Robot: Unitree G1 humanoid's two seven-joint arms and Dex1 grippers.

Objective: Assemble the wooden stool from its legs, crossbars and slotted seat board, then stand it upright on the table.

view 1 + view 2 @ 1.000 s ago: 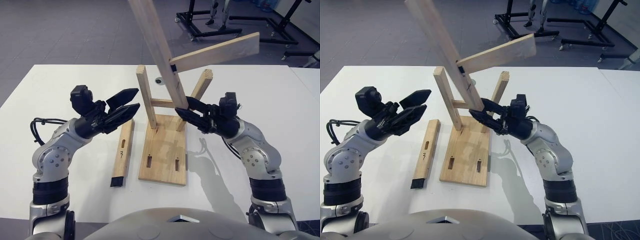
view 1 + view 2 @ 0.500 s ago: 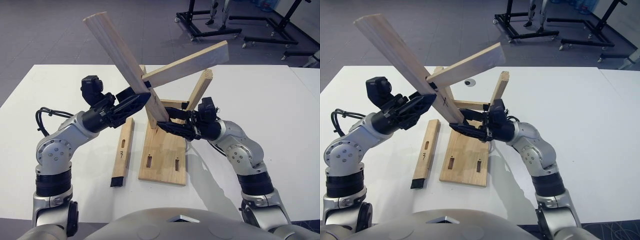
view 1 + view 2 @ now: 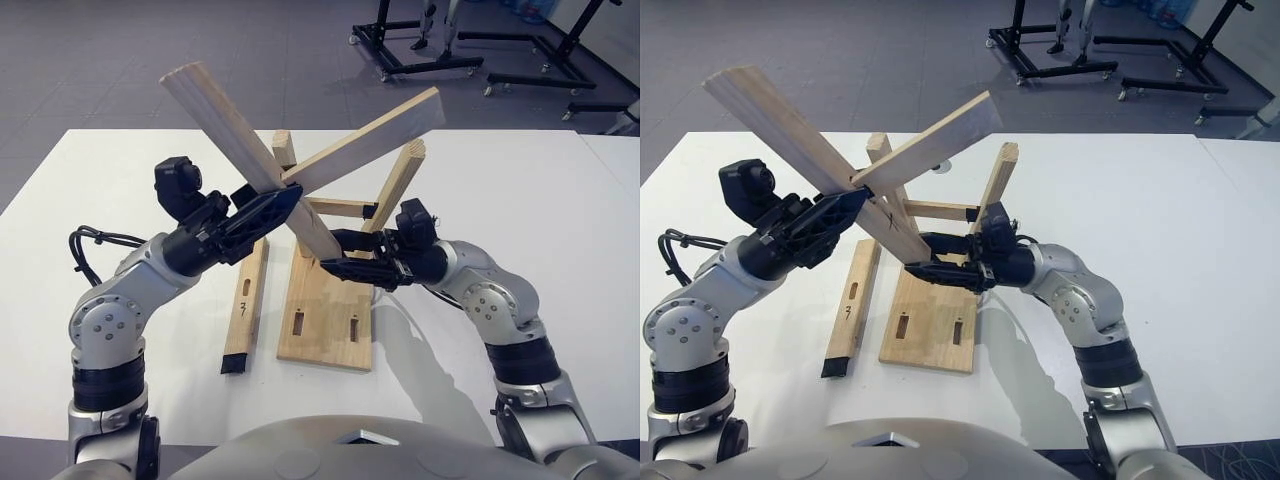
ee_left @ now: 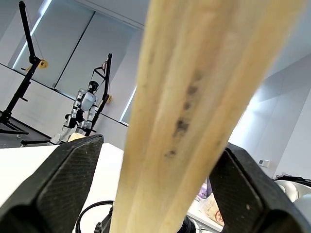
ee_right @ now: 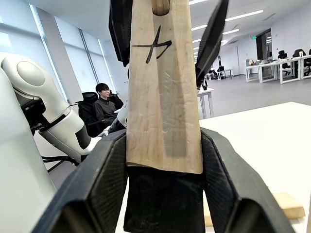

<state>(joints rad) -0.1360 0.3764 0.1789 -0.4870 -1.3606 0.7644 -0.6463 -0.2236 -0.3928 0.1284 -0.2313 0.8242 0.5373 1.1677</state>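
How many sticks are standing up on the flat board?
2. The left stick stands at the board's far end, partly hidden behind the lifted wood; the right stick leans beside it.

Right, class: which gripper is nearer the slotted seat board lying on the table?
Right. The right gripper hovers well above the seat board; the left gripper is higher, toward its left side.

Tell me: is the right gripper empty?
No, the right gripper is clamped on the lower end of the tilted leg, held above the seat board.
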